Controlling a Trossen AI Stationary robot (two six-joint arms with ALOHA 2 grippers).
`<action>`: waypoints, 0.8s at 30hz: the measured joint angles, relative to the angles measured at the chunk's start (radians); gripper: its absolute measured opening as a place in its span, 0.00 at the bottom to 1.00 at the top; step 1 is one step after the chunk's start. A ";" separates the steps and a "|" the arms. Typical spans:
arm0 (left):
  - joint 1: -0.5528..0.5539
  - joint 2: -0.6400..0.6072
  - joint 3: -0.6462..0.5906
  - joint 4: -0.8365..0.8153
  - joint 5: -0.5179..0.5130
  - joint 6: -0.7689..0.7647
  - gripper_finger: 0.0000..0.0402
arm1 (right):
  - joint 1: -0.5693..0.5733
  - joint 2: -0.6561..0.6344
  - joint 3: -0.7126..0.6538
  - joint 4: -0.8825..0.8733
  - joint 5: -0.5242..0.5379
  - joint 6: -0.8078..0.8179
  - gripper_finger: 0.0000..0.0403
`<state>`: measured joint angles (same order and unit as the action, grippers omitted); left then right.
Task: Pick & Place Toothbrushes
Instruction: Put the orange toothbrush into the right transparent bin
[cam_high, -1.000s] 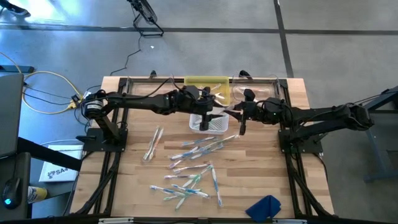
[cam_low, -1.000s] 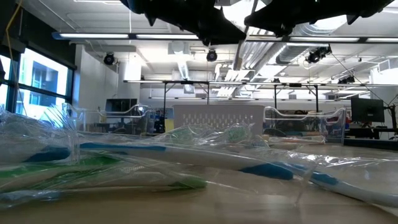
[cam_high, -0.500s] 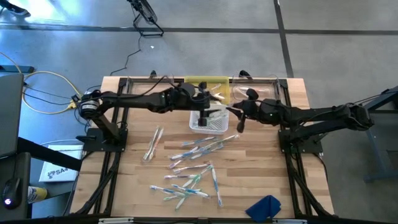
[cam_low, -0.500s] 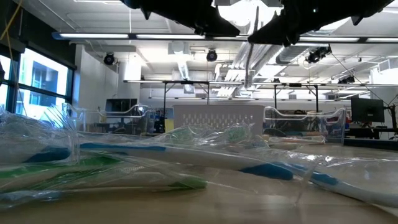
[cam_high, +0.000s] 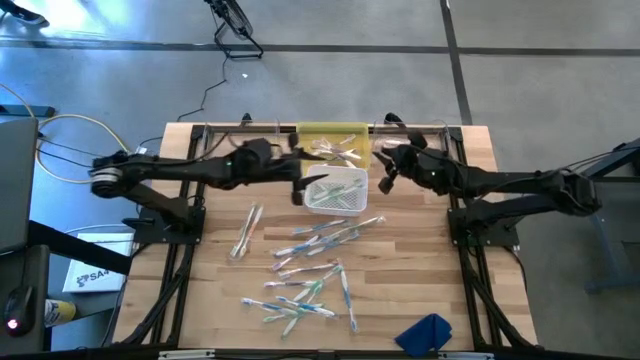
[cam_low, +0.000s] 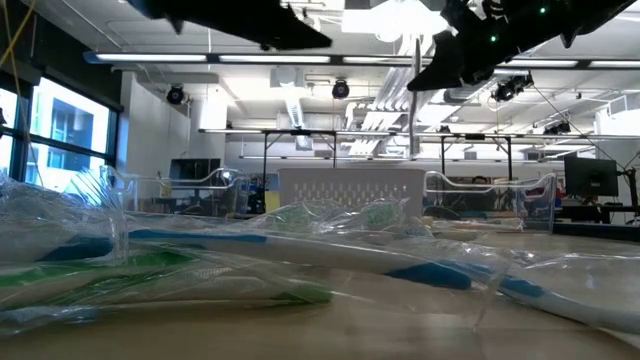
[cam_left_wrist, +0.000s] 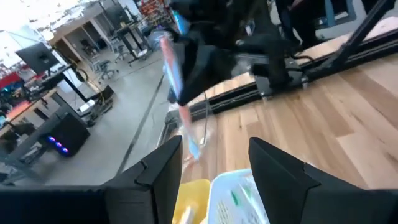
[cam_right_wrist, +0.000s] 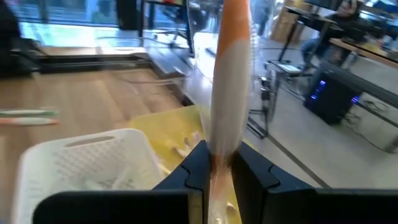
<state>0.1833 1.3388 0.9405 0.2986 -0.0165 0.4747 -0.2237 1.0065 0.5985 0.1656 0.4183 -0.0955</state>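
**Risk of a dropped or misplaced toothbrush at the back bins**

A wrapped orange-handled toothbrush (cam_right_wrist: 229, 74) is held pinched between the closed fingers of the right end effector (cam_high: 388, 172), hanging above the tabletop (cam_high: 430, 280) at about 1 o'clock from the white basket (cam_high: 337, 190). The grip is seen near the middle of the stick, but slippage inside the wrapper is judged possible. If released here, it may land between the white basket and the yellow tray (cam_high: 332, 140) rather than in either. The left end effector (cam_high: 297, 190) is held open and empty just at 9 o'clock of the basket; a crossing of the two arms there could cause contact. Loose toothbrushes (cam_high: 310, 262) remain scattered at 6 o'clock of the basket.
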 joint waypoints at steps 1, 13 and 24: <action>0.000 -0.023 -0.024 0.028 0.000 -0.004 0.45 | -0.012 0.000 0.001 0.003 0.000 -0.004 0.09; 0.000 -0.250 -0.204 0.030 -0.002 -0.060 0.45 | -0.063 0.163 0.195 -0.185 0.050 -0.124 0.09; 0.000 -0.438 -0.281 -0.026 -0.050 -0.036 0.45 | -0.204 0.419 0.485 -0.530 0.072 -0.147 0.09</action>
<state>0.1829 0.9012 0.6597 0.2726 -0.0662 0.4385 -0.4281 1.4253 1.0833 -0.3645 0.4905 -0.2427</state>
